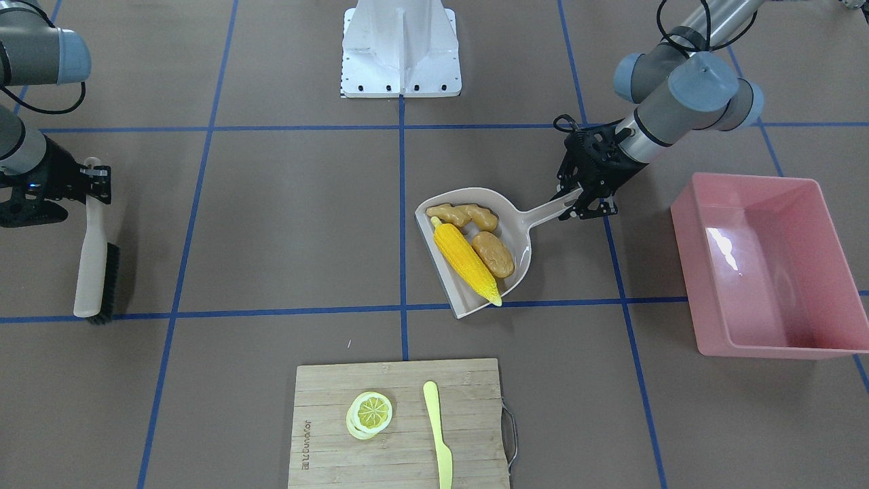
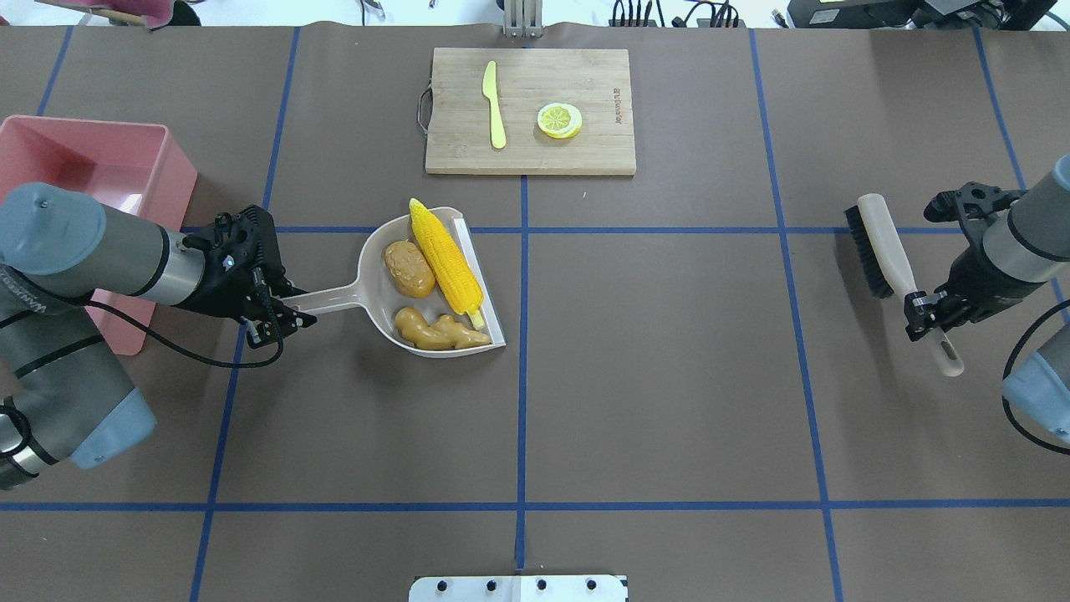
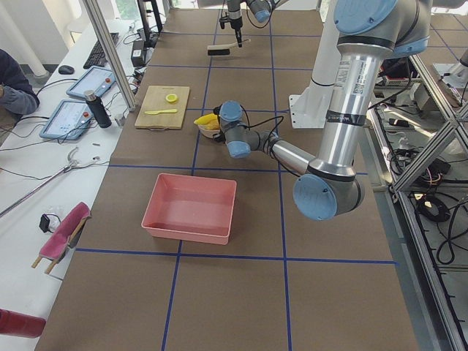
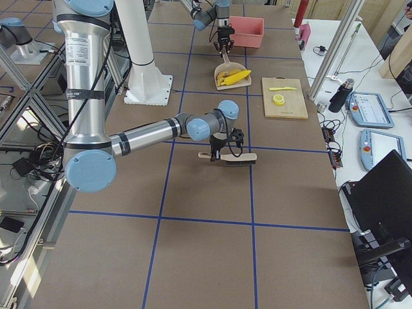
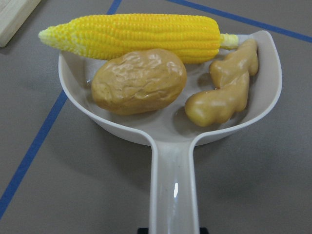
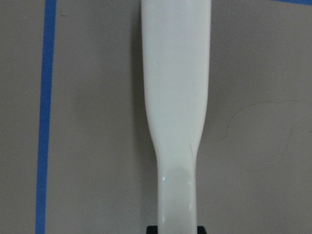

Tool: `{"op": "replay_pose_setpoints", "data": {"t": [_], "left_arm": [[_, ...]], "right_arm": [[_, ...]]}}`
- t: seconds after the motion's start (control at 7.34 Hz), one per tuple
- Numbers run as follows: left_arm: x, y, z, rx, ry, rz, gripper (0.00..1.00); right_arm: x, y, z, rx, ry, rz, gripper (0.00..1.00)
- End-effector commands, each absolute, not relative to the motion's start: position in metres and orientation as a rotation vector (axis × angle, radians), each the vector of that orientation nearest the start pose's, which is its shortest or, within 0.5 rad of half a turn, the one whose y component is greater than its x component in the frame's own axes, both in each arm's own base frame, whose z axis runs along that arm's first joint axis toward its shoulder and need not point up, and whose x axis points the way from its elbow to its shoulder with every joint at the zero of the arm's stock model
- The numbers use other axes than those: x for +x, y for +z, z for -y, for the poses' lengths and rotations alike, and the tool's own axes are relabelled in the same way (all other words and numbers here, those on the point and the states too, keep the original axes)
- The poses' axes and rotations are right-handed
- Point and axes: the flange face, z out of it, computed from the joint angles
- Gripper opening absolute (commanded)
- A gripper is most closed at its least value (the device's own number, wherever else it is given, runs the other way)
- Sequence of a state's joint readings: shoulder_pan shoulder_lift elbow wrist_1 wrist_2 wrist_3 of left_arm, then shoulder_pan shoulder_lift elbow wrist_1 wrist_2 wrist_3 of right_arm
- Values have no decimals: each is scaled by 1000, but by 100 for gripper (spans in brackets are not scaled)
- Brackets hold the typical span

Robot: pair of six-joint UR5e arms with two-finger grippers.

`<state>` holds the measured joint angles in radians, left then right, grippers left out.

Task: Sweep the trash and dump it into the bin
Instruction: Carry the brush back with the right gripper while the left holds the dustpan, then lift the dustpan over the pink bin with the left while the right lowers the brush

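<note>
Dustpan (image 2: 334,296) of beige plastic, left of the middle of the table (image 2: 669,376), carries three toy foods: the corn cob (image 2: 445,255), the potato (image 2: 409,269) and the ginger root (image 2: 439,332). The pink bin (image 1: 767,204) stands at the table's left end, beyond the left arm and apart from the pan. The left gripper (image 2: 284,308) is clamped on the end of the dustpan's handle, its fingers narrowed onto the flat grip. The pan's long axis runs left to right, with the handle pointing left toward the bin and the open lip facing right. The corn lies along that lip, its long axis near to far, with the tapered tip poking past the far rim and the stalk end nearer the robot. The potato sits just left of the corn, touching it, and the ginger lies across the near corner. Far to the right, the right gripper (image 2: 919,315) is closed on the handle of a black-bristled brush (image 2: 886,251) whose head slants toward the far side. A wooden cutting board (image 2: 585,150) at the far edge bears a lemon slice (image 2: 559,119) and a yellow knife (image 2: 495,104).
</note>
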<state>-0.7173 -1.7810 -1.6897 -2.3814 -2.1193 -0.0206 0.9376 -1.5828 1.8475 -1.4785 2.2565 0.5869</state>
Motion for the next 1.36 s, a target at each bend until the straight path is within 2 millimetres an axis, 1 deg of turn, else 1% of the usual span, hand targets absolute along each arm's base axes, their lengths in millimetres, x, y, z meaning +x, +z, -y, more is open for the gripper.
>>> {"op": "replay_pose_setpoints", "data": {"t": [0.0, 0.27, 0.41, 0.54, 0.68, 0.82, 0.95, 1.09, 1.23], "left_arm": [[378, 384, 440, 882, 1040, -963, 0], [373, 381, 438, 965, 1031, -961, 0], [362, 383, 442, 997, 1013, -953, 0], [328, 394, 460, 998, 953, -916, 0], [286, 408, 467, 993, 899, -876, 0], [243, 427, 466, 963, 860, -863, 0], [200, 441, 473, 924, 815, -865, 0], [156, 448, 475, 893, 765, -866, 0], [116, 470, 466, 853, 717, -878, 0]], "right_arm": [[-241, 519, 439, -113, -169, 758, 0], [-247, 518, 435, -131, -150, 760, 0], [-250, 517, 433, -137, -156, 762, 0], [-253, 517, 431, -144, -162, 766, 0], [-255, 517, 430, -153, -156, 768, 0], [-259, 516, 427, -161, -152, 767, 0], [-261, 517, 427, -164, -153, 766, 0], [-262, 518, 426, -165, -155, 764, 25], [-262, 517, 426, -165, -156, 766, 76]]}}
